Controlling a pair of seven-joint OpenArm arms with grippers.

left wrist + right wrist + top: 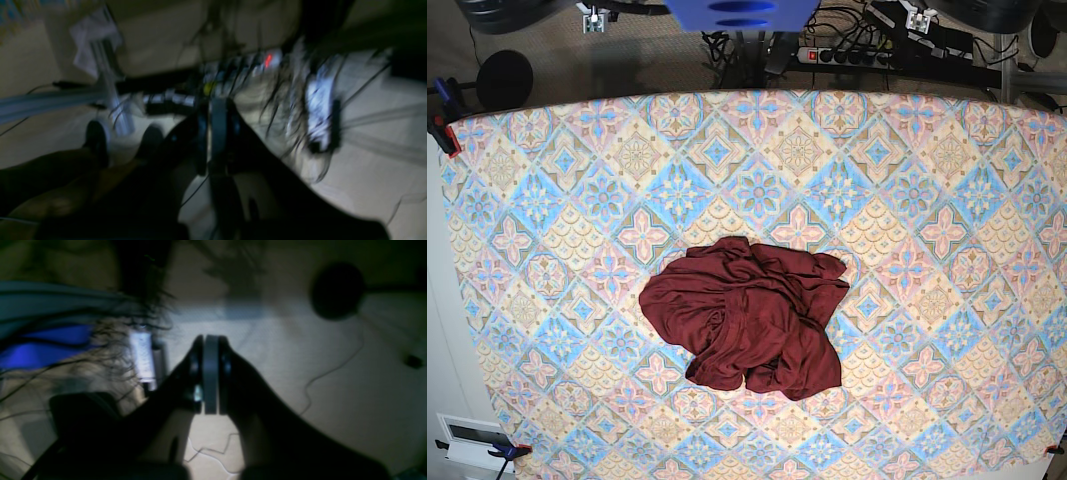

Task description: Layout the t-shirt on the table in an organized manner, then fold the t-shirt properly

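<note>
T-shirt: dark maroon, lying crumpled in a loose heap a little below the middle of the table, nearer the front edge than the back. Folds overlap; sleeves cannot be picked out. Not spread flat, nothing folded neatly.
Table: covered with a cloth of pastel blue, pink and cream diamond tiles; bare cloth on every side of the heap. Small clamps hold the cloth at the left corners.
Left gripper: seen in the left wrist view, blurred and dark. Fingers pressed together with no gap between them, nothing between the pads. It is off the table, pointing at the floor.
Right gripper: seen in the right wrist view, dim. Fingers pressed together, nothing pinched. Also over the floor, not over the cloth.
Arms vs. garment: both grippers well apart from the t-shirt; neither reaches over the table in the base view.
Floor, left side: pale floor with a power strip showing a red light, a tangle of dark cables, and metal frame bars.
Floor, right side: pale floor, a thin cable trailing across it, a round dark object at upper right.
Far edge, base view: a blue mount at top centre beyond the table.
</note>
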